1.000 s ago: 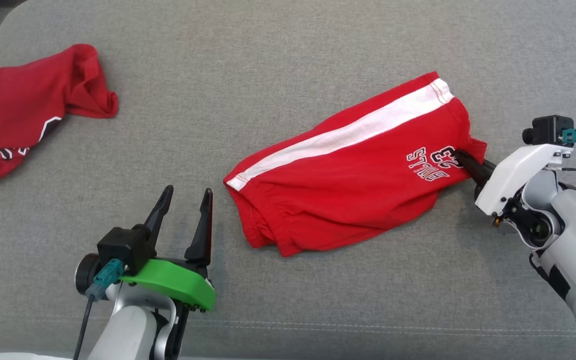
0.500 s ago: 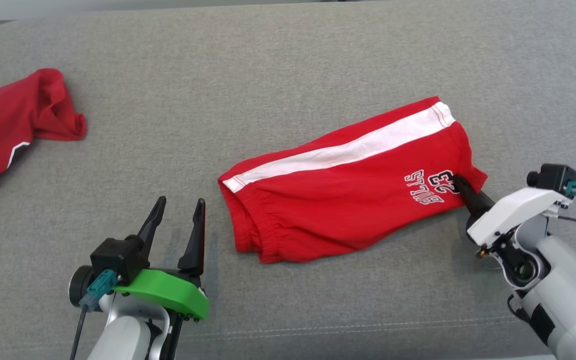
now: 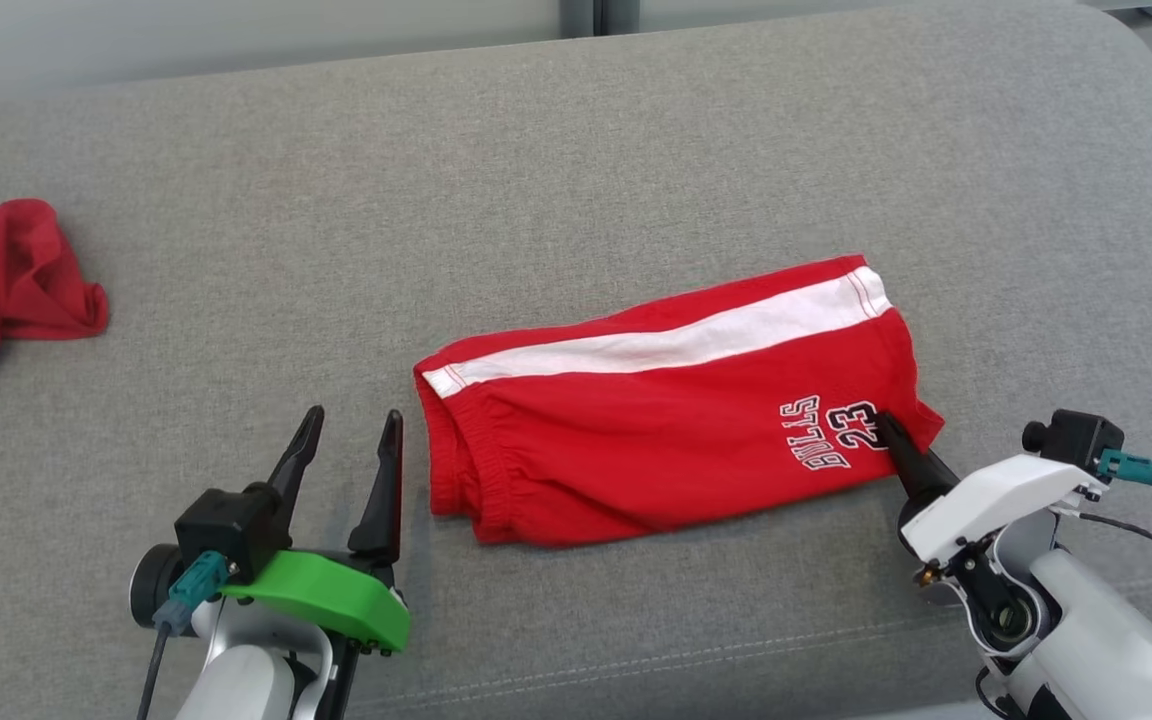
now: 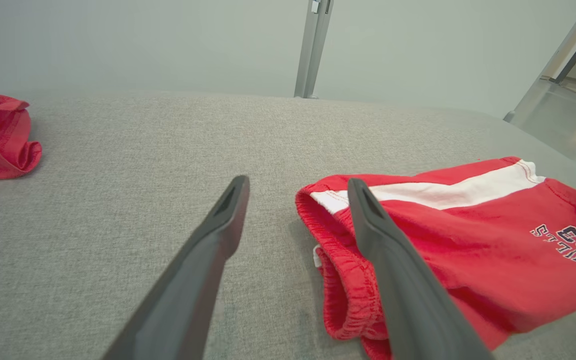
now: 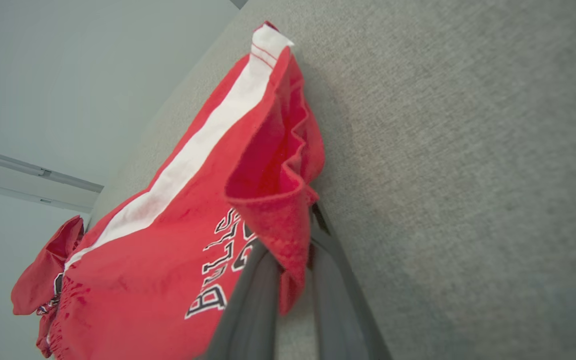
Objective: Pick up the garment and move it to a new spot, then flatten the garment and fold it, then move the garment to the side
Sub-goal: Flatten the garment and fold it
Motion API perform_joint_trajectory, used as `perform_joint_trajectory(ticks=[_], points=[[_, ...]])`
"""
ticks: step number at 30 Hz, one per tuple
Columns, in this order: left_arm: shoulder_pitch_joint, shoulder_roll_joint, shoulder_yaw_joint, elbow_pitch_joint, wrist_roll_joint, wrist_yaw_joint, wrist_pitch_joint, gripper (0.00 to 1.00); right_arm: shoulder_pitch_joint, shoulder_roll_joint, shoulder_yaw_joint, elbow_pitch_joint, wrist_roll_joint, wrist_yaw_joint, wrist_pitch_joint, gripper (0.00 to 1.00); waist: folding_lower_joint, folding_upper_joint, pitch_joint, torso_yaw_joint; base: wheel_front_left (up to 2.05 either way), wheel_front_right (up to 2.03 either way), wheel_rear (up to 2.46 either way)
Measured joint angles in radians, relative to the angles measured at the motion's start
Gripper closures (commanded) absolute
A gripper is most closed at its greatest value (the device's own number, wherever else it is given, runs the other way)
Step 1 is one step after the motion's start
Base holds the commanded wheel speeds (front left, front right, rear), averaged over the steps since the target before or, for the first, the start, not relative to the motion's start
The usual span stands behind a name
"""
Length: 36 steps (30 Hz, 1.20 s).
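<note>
The red shorts (image 3: 666, 440) lie folded in half on the grey upholstered surface (image 3: 536, 200), waistband toward the left claw (image 3: 354, 413), which is spread wide just beside it and holds nothing. The right claw (image 3: 884, 425) is pressed together, pinching the leg hem by the "23" print. This looks like the sideways move. A single-corner pinch could drag the layers apart, so the pull should be low and slow, keeping well clear of the other red garment (image 3: 6, 280).

second garment (image 3: 6, 285) cut off at left edge; shorts (image 3: 656, 440) hem hides right pincer (image 3: 882, 429) tips
</note>
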Motion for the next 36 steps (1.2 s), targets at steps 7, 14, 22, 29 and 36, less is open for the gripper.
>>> perform_joint_trajectory(ticks=[7, 14, 22, 29, 36], points=[[0.004, 0.001, -0.009, -0.012, 0.0, 0.0, 0.009, 0.0, 0.033, 0.001, -0.003, 0.006, 0.005, 0.0, -0.018, 0.59, 0.0, 0.0, -0.011, -0.017, 0.0, 0.0, 0.0], [0.006, 0.003, -0.008, -0.019, 0.0, 0.001, 0.012, 0.0, 0.049, 0.002, -0.013, 0.009, 0.004, 0.0, -0.055, 0.0, 0.0, 0.0, -0.017, -0.021, 0.0, 0.0, 0.0], [0.035, 0.001, 0.01, -0.021, -0.012, 0.01, 0.011, 0.0, 0.085, -0.016, -0.036, 0.007, -0.029, -0.003, -0.089, 0.0, 0.0, 0.0, -0.043, -0.036, 0.0, 0.0, 0.0], [0.048, -0.009, 0.007, -0.024, -0.015, 0.013, 0.007, 0.0, 0.06, -0.104, -0.056, -0.041, -0.17, -0.046, -0.098, 0.0, 0.0, 0.0, -0.078, -0.055, 0.0, 0.0, 0.0], [0.074, -0.014, -0.001, -0.022, -0.015, 0.018, 0.006, 0.0, -0.009, -0.155, -0.085, -0.16, -0.354, -0.111, -0.098, 0.0, 0.0, 0.0, -0.123, -0.065, 0.0, 0.0, 0.0]])
